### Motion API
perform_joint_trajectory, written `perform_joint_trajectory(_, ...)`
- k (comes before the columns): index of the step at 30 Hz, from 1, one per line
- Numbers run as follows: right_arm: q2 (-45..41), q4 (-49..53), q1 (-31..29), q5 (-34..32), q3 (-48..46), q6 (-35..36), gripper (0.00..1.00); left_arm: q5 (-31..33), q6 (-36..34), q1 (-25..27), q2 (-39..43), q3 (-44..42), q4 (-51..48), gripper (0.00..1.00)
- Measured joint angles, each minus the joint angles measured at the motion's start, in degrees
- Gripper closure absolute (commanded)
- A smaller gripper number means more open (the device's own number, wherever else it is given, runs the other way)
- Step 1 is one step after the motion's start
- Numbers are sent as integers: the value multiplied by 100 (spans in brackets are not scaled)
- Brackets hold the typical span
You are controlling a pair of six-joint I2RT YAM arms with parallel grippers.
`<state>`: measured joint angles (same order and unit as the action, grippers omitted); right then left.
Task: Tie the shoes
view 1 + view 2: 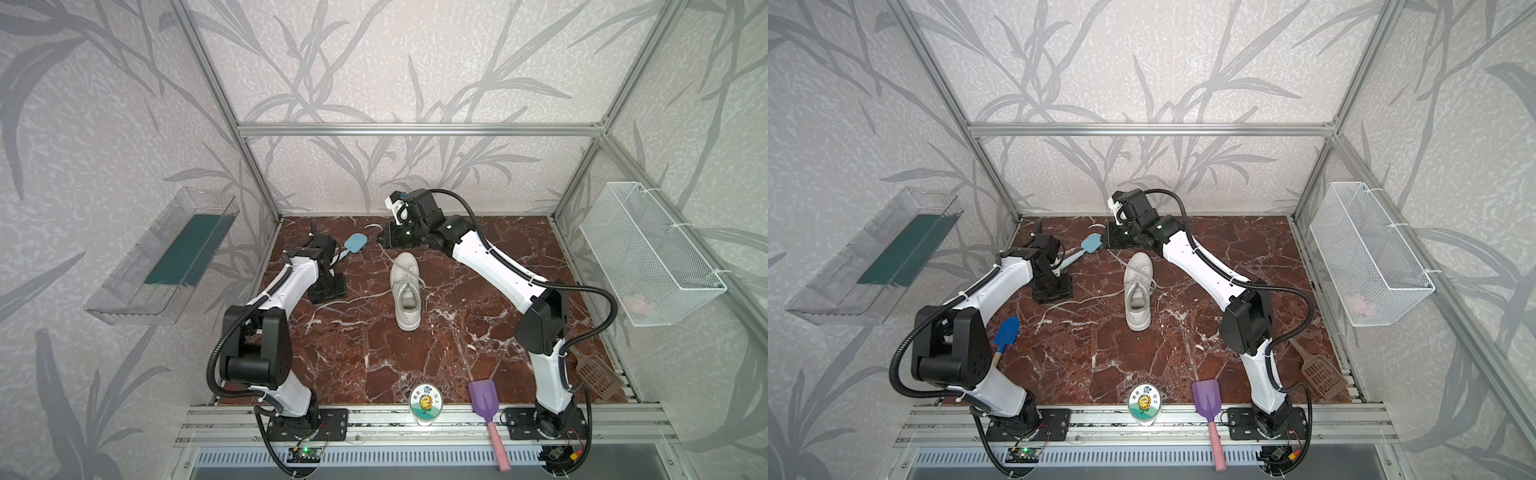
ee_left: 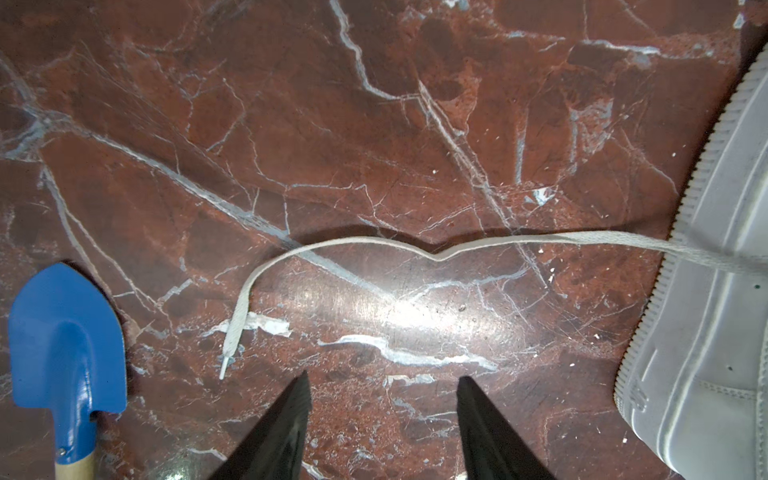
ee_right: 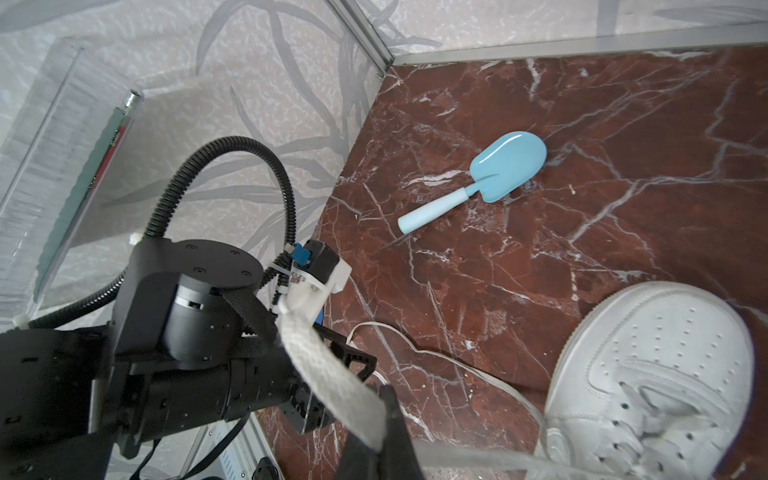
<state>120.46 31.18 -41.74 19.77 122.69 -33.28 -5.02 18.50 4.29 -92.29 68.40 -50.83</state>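
White-shelled arms (image 1: 494, 259), black joints (image 1: 540, 324), ribbed black cable conduits (image 1: 469, 208)

Table (image 2: 415, 124) polished red-brown marble, glossy; sneaker (image 3: 665, 345) smooth matt white leather-look with perforated toe; lace (image 2: 602, 240) flat woven cloth; blue trowel (image 2: 62, 340) glossy paint, wooden handle.

The left arm (image 1: 286, 278) bends forward and points the left gripper (image 2: 382, 376) down, its two fingers spread apart with nothing between them. The right arm (image 1: 494, 266) reaches far back, and the right gripper (image 3: 384, 409) is pinched tight on a white lace (image 3: 332, 374).
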Motion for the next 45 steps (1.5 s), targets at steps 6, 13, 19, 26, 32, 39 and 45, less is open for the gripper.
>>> perform_joint_trajectory(6, 446, 46, -116, 44, 459, -146, 100, -81, 61, -15, 107, -153, 44, 41)
perform_joint_trajectory(13, 964, 105, -199, 50, 1069, -323, 100, -131, 101, -17, 131, -293, 129, 41)
perform_joint_trajectory(19, 1460, 166, -258, 122, 1600, -573, 100, -173, 144, -17, 269, -431, 168, 41)
perform_joint_trajectory(26, 1947, 173, -275, 177, 1827, -859, 100, -201, 170, -17, 402, -518, 186, 41)
perform_joint_trajectory(32, 2345, 144, -289, 184, 1939, -1047, 100, -225, 192, -17, 433, -520, 186, 41)
perform_joint_trajectory(39, 2924, 59, -306, 225, 2249, -1202, 100, -267, 212, -20, 494, -549, 186, 41)
perform_joint_trajectory(45, 3346, 11, -313, 219, 2470, -1285, 90, -289, 210, -20, 509, -568, 186, 41)
